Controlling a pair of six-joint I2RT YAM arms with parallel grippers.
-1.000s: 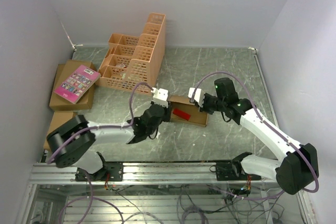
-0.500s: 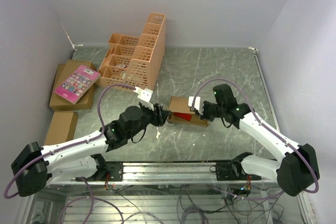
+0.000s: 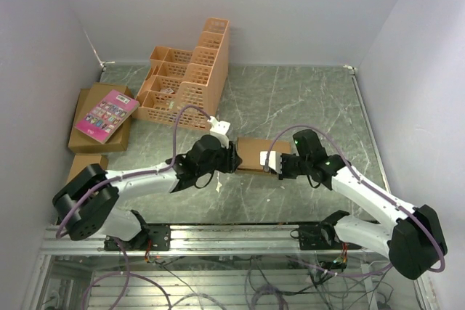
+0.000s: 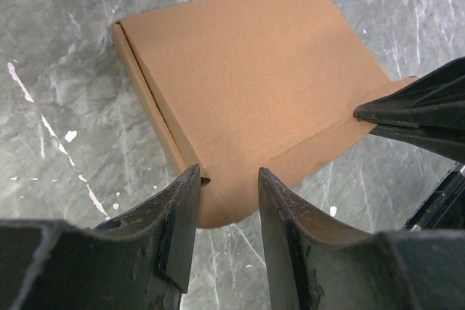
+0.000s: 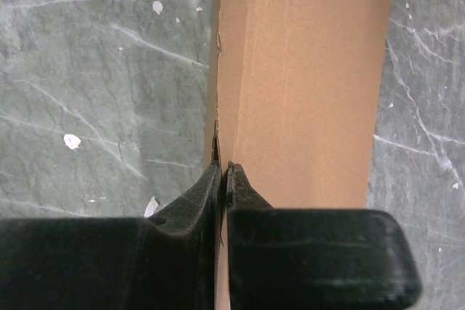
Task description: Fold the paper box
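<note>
One paper box [image 3: 251, 150] lies flat on the grey marbled worktop [image 3: 312, 99], its lid down, directly between the two sets of fingers. It is a single shallow piece of plain brown cardboard. In the left wrist view its broad top [image 4: 254, 70] stretches away ahead of the fingertips, with one low side wall running off to their left. The left fingers [image 4: 187, 194], two of them, stand apart and released. They straddle the box's near rounded flap corner, which sits in the gap between them without being squeezed. The right fingers [image 5: 224, 168], also two, are clenched on the thin edge of a cardboard flap at the opposite side of the box [image 5: 305, 85]. Their dark tips also show from the left wrist, pinched on that flap edge to the right of the left fingers [image 4: 363, 114]. From above, the left fingers [image 3: 231, 159] meet the box's left end and the right fingers [image 3: 279, 165] its right end. Beyond the left fingers and well apart from them stands one orange lattice crate [image 3: 189, 70]. Further out on that same side, one pink book [image 3: 107, 114] lies on a brown carton [image 3: 94, 141], and a second carton [image 3: 83, 167] is partly hidden behind the left arm.
</note>
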